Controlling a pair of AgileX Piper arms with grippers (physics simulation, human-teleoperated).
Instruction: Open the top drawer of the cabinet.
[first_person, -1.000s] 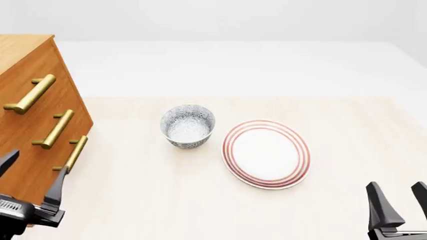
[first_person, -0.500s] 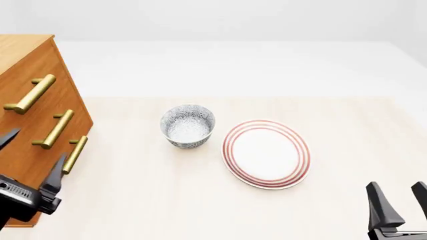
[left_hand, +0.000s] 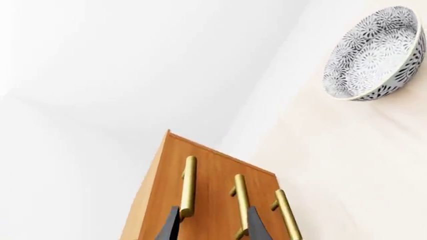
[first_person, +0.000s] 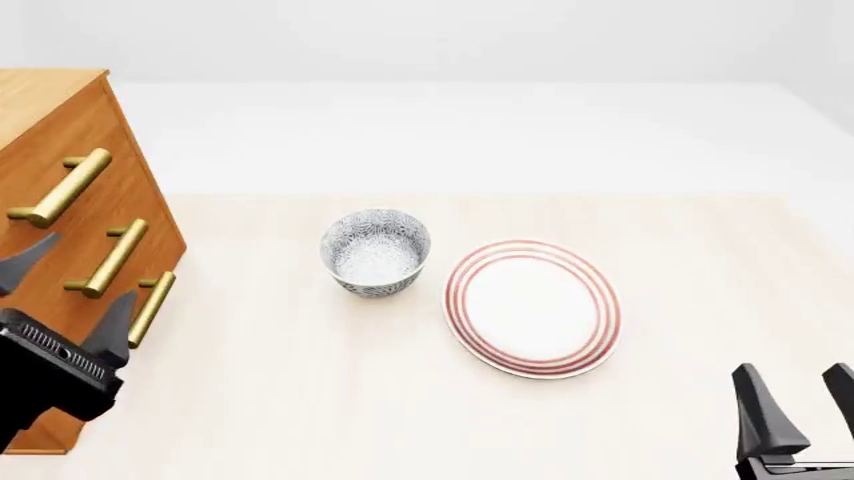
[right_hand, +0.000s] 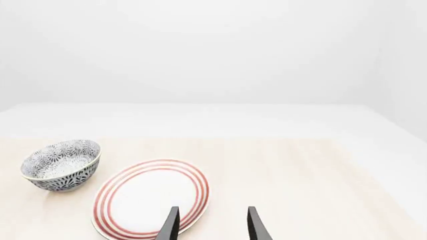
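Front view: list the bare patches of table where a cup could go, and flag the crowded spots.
Free: the near strip of table between the left tool and right tool, and the right side beyond the plate. Only a thin strip behind the bowl. Crowded: the bowl-plate gap and the spot before the cabinet, where the left tool hangs.

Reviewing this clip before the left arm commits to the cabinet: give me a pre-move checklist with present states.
1. Left gripper open: ok.
2. Orange-brown wooden top drawer shut, not yet pulled: ok.
3. Left gripper lined up with the top drawer's brass bar handle: not ok; it sits lower, near the middle handle.
4. Fingers touching any handle: cannot tell.
5. Right gripper open, away from the cabinet: ok.
6. Patterned bowl and red-ringed plate away from the cabinet: ok.
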